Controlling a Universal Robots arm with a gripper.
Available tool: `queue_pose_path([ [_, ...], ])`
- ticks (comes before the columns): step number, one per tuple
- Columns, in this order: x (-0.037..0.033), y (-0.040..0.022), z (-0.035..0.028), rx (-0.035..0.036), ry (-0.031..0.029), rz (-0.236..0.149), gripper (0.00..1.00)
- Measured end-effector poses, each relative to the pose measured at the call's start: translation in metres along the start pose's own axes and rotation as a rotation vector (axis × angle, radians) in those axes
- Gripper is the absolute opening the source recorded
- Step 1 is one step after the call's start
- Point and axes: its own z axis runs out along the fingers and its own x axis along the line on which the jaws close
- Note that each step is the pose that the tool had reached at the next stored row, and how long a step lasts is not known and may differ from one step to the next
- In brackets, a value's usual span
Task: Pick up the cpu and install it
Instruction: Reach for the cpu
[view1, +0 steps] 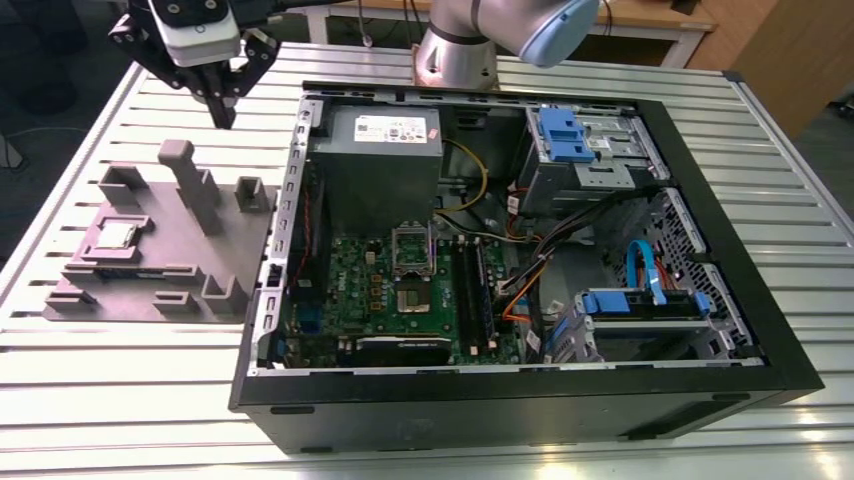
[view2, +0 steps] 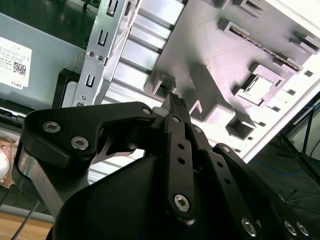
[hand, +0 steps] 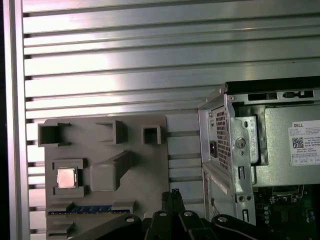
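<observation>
— Slatted metal tabletop (view1: 134, 380), exterior view: your black gripper (view1: 223, 118) hangs above it, well apart from the small silvery square cpu (view1: 118, 235) lying in the grey moulded holder block (view1: 174, 270).
— And the wrist views?
— In the second wrist view, the fingers (view2: 176, 130) are pressed together, pinching nothing. In the first wrist view, the cpu (hand: 66, 177) sits in its recess. I judge nothing is done yet.

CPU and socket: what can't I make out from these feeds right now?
- Small flat silvery square cpu, in a pocket of the grey moulded block: corner markings too small in every view.
- Rectangular metal socket frame on the green board: exterior view, too small to tell whether it is empty.
- Grey block's one edge: first wrist view, hidden behind the black gripper.
</observation>
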Motion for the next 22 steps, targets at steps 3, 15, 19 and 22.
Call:
queue_pose_path([
  [3,0.0013,-0.0001,0.0001,0.0000,0.0000,0.000,0.11],
  [15,0.0149,-0.0012,0.0007,-0.0001,0.0000,0.000,0.11],
  [19,0.0202,-0.0016,0.0010,-0.0001,0.0001,0.000,0.11],
  [22,0.0248,-0.0020,0.0013,-0.0001,0.0000,0.000,0.11],
])
